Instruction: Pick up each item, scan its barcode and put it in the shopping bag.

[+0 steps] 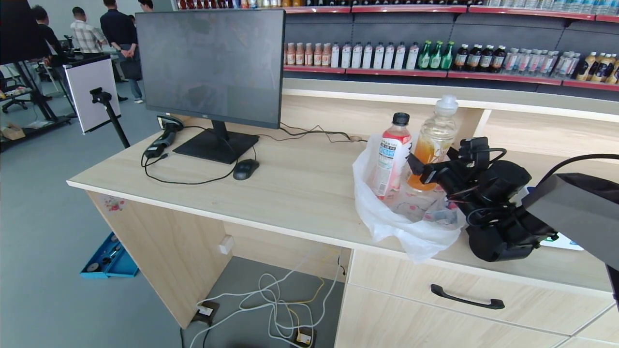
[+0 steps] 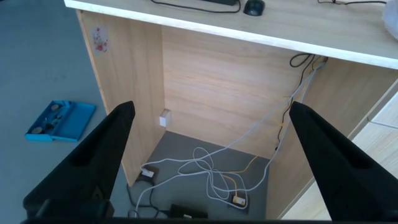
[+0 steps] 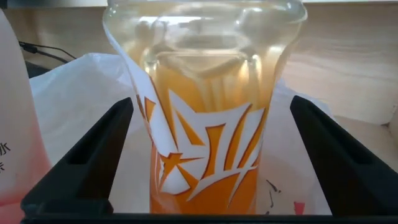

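From the head view you are seeing the right gripper (image 1: 418,170) at the orange bottle (image 1: 435,137), standing beside 1 pink bottle (image 1: 390,159) in the shopping bag (image 1: 387,222); the left wrist view is showing the left gripper (image 2: 211,111) gaping, holding nothing, over floor cables (image 2: 208,169); the right wrist view is showing its 2 fingers (image 3: 93,162) spread around that bottle, not clamping it.
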Controlling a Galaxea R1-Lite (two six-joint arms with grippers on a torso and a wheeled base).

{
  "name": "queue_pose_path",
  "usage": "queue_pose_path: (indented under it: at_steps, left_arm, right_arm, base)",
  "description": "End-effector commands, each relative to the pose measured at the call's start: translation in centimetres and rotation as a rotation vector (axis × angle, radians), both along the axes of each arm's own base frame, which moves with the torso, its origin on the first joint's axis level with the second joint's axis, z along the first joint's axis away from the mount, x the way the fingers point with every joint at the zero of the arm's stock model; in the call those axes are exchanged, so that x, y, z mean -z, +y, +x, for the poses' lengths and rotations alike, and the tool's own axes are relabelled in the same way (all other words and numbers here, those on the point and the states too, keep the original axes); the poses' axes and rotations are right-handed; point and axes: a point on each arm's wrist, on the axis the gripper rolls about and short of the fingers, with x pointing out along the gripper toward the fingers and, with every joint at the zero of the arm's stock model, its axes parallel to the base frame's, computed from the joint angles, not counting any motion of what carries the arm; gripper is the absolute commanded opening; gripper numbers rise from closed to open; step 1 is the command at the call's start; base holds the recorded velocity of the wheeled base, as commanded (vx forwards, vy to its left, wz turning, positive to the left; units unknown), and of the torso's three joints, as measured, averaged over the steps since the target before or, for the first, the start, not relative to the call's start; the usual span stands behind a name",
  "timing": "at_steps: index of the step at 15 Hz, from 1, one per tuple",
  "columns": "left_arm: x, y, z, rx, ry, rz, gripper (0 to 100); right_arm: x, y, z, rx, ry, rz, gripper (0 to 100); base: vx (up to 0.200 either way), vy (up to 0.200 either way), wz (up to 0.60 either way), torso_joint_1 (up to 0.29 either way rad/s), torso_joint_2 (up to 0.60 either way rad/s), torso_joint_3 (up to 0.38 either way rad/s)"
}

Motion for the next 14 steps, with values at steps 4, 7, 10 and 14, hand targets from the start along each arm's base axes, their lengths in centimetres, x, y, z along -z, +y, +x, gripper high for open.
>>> queue_pose_path:
  at_steps: [4, 7, 10, 14]
  left_arm:
    - [0.0, 0.0, 0.0, 0.0, 0.001, 0.0, 100]
    - [0.0, 0.0, 0.0, 0.0, 0.001, 0.0, 100]
    - [0.0, 0.0, 0.0, 0.0, 0.001, -0.002, 100]
    - [0.0, 0.0, 0.0, 0.0, 0.002, -0.002, 100]
  right_arm:
    - [-2.4, -0.1, -0.8, 0.006, -0.056, -0.011, 100]
    - [-2.5, -0.2, -2.8, 0.016, -0.013, -0.041, 100]
    - [-4.3, -0.3, -4.9, 0.016, -0.028, -0.047, 100]
    - [-6.7, -0.3, -9.4, 0.011, -0.032, -0.066, 100]
  base:
    - [0.0, 0.0, 0.0, 0.0, 0.0, 0.0]
    - [0.0, 0.0, 0.0, 0.0, 0.0, 0.0]
    - [0.0, 0.0, 0.0, 0.0, 0.0, 0.0]
    - [0.0, 0.0, 0.0, 0.0, 0.0, 0.0]
